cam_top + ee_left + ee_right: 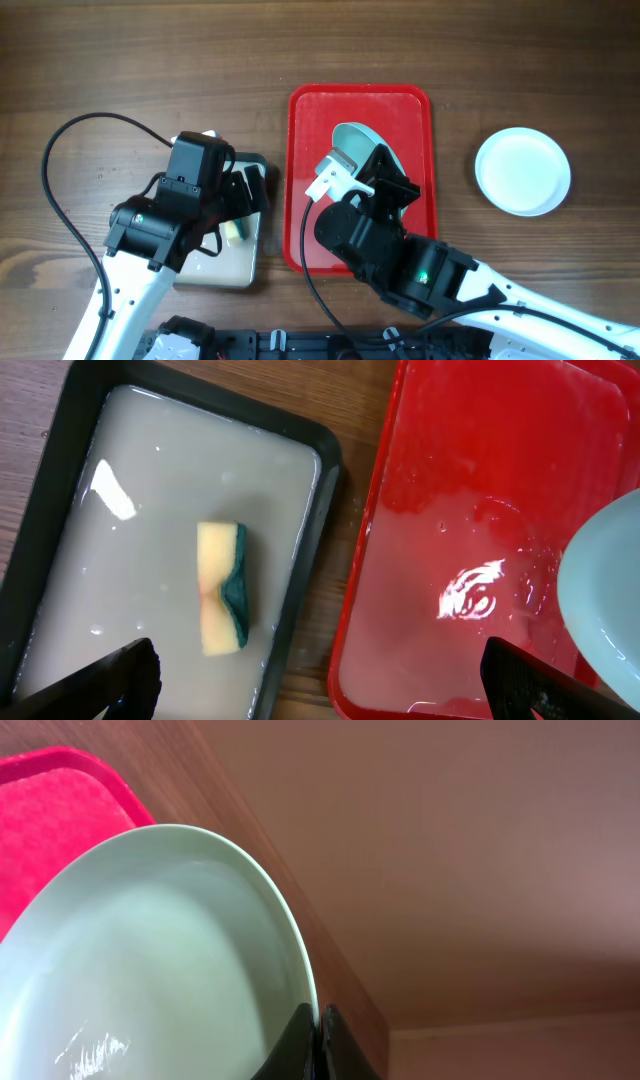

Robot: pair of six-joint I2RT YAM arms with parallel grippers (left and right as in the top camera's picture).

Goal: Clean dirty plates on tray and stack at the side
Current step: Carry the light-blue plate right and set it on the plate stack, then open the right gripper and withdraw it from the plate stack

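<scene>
Right end effector [320, 1040] clenched on the rim of a pale blue plate [150, 950], which I hold tilted above the red tray [320, 120]. Left end effector [320, 675] released, grasping nothing, hanging over the cream tray [130, 490] where the sponge [222, 588] lies.

Risk, as I judge it: the pinch takes only a thin edge of a wet plate (the glaze shines), so the plate may pivot or slip and drop onto the tray. A hard wipe from the left side could lever it loose.

The right wrist view alone shows the grip at the rim. The overhead view alone shows the white plate [522, 171] on the surface [150, 50], well apart from the tray. The left wrist view alone shows water pooled on the red tray. I cannot find a third plate.
</scene>
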